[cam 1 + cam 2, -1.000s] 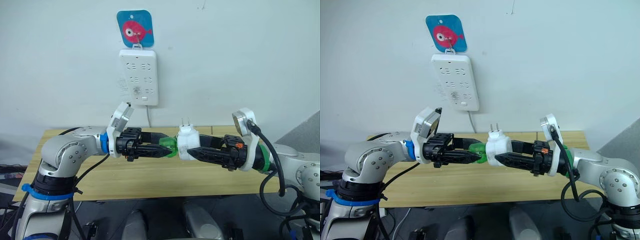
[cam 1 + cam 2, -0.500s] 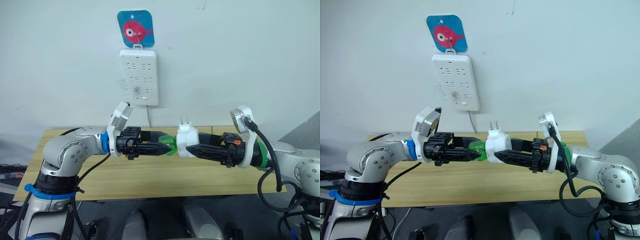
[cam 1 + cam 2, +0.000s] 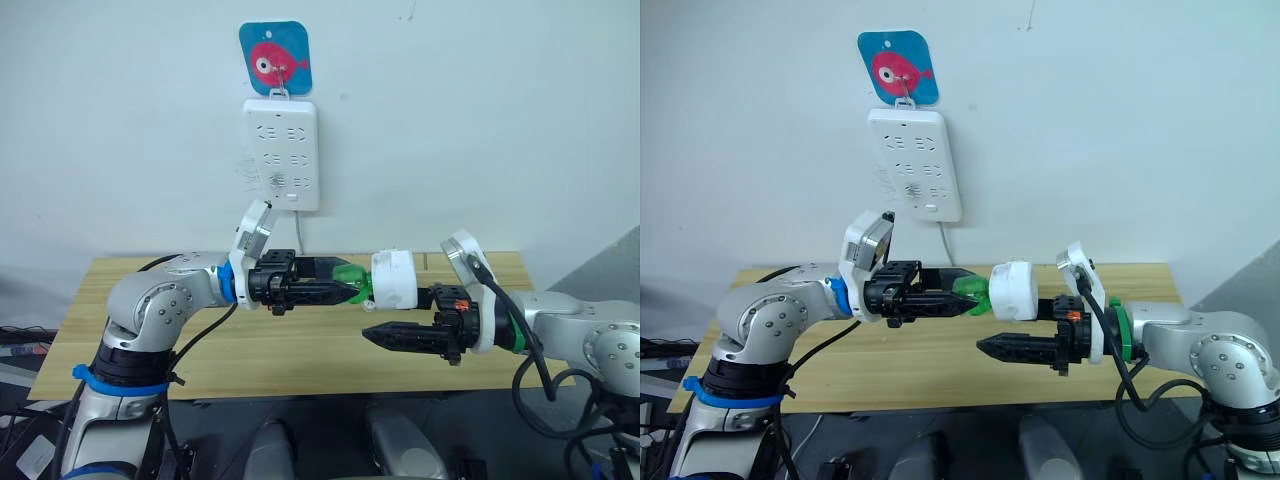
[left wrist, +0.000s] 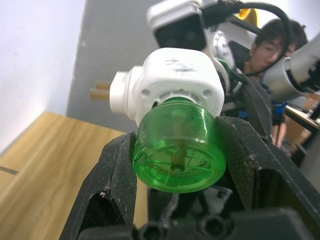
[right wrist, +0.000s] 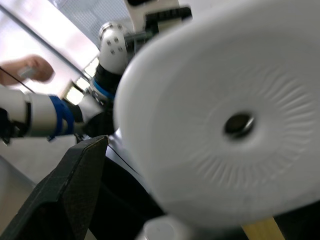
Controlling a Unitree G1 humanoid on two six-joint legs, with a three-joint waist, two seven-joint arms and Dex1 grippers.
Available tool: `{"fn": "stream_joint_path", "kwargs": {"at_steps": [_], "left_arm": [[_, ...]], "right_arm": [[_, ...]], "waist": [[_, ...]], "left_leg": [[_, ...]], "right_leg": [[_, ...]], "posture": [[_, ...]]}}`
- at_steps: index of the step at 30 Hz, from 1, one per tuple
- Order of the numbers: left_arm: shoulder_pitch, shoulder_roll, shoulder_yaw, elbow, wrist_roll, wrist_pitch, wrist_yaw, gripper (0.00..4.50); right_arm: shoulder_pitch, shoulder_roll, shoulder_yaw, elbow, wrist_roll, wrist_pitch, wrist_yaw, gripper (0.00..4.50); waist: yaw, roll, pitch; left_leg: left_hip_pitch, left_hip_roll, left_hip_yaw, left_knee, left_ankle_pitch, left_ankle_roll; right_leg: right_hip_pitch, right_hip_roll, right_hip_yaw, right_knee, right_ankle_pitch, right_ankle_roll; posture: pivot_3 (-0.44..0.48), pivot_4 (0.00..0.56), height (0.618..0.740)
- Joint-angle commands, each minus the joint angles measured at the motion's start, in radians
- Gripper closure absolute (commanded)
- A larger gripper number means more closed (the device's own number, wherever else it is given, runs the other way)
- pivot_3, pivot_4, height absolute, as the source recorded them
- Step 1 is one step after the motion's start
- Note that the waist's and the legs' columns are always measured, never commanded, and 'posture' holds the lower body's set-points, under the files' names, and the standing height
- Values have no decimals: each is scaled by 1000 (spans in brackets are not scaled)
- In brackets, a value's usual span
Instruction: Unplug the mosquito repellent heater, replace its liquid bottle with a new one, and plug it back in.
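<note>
The mosquito repellent heater [image 3: 393, 279], a small white rounded unit, hangs in the air above the table with its green liquid bottle [image 3: 347, 283] still attached. My left gripper [image 3: 345, 290] is shut on that bottle; the left wrist view shows the bottle [image 4: 175, 150] squeezed between both fingers, with the heater [image 4: 175, 82] behind it and its prongs pointing sideways. My right gripper [image 3: 392, 318] is open. Its lower finger hangs below the heater with a gap to it, and its upper finger runs behind the heater. The right wrist view shows the heater's vented face [image 5: 225, 125] very close.
A white power strip [image 3: 284, 153] hangs on the wall from a blue fish hook plate [image 3: 275, 58], its cable [image 3: 297, 235] dropping behind the wooden table [image 3: 200, 345]. A person [image 4: 272, 40] appears behind my right arm in the left wrist view.
My right gripper has turned and opened off the heater, its lower finger dropping below it. The heater has turned so that its prongs no longer point up. The left gripper still holds the bottle.
</note>
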Motion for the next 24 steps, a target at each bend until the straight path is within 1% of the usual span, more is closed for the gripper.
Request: {"fn": "stream_joint_path", "kwargs": {"at_steps": [1,2,3,4,5,6,8,9,11,13,16,18,20,24], "left_arm": [[-20,3,18,-2,-5,-22,0,2149],[-21,7,17,-2,-6,-20,-5,2149],[-22,12,14,-2,-8,-17,-12,2149],[-23,17,11,-2,-9,-13,-17,2149],[-24,23,9,-3,-10,-10,-23,2149],[-24,30,7,-4,-11,-6,-32,2149],[-26,47,0,-6,-15,3,-54,2149],[-28,56,-3,-6,-18,8,-64,2149],[-33,75,-15,-11,-23,21,-89,2149],[-37,91,-27,-14,-28,34,-112,2149],[-42,102,-37,-12,-29,41,-133,2149],[-49,98,-36,-10,-35,49,-133,2149],[-56,91,-33,-6,-39,55,-127,2149],[-65,81,-26,8,-40,56,-114,2149]], "right_arm": [[87,-94,9,-125,-188,-89,139,0],[111,-111,11,-133,-231,-116,163,0],[140,-131,10,-132,-274,-146,196,169],[169,-125,-11,-114,-263,-171,255,352],[191,-146,-20,-105,-296,-189,282,540],[209,-159,-32,-92,-318,-208,312,809],[214,-196,-66,-40,-359,-233,363,1619],[208,-210,-77,-11,-374,-245,392,1880],[170,-224,-89,50,-405,-266,422,2655],[112,-215,-85,107,-418,-271,437,3436],[30,-173,-38,177,-476,-291,446,4457],[-24,-132,21,202,-522,-309,458,4500],[-63,-97,58,192,-523,-298,471,4500],[-88,-65,64,108,-426,-215,473,4500]], "waist": [[5,0,0],[10,0,0],[12,0,0],[13,0,0],[14,0,0],[14,0,0],[14,0,0],[14,0,0],[14,0,0],[12,0,0],[11,0,0],[9,0,0],[5,0,0],[5,0,0]], "left_leg": [[0,0,0,0,0,0],[0,0,0,0,0,0],[0,0,0,1,0,0],[0,0,0,1,0,0],[0,0,1,1,0,0],[0,0,0,2,0,0],[0,0,1,2,0,0],[0,0,1,2,0,0],[0,0,1,2,0,0],[0,0,1,2,0,0],[1,0,1,2,0,1],[0,0,1,2,-1,1],[0,0,1,2,-1,1],[0,0,0,2,-1,1]], "right_leg": [[0,0,0,0,0,0],[0,0,0,0,0,0],[0,0,0,0,0,0],[0,0,0,0,0,0],[0,0,0,0,0,0],[1,0,0,0,0,0],[1,0,0,0,0,1],[1,0,0,0,0,1],[1,0,0,0,0,1],[1,0,0,0,0,1],[1,0,0,0,0,0],[1,0,0,0,0,0],[1,0,0,0,0,0],[1,0,-1,0,0,0]], "posture": [[-212,138,732],[-212,138,732],[-212,138,732],[-212,138,732],[-212,138,732],[-220,142,732],[-224,143,732],[-226,143,732],[-227,143,732],[-228,143,732],[-235,143,732],[-235,143,732],[-233,141,732],[-234,141,732]]}}
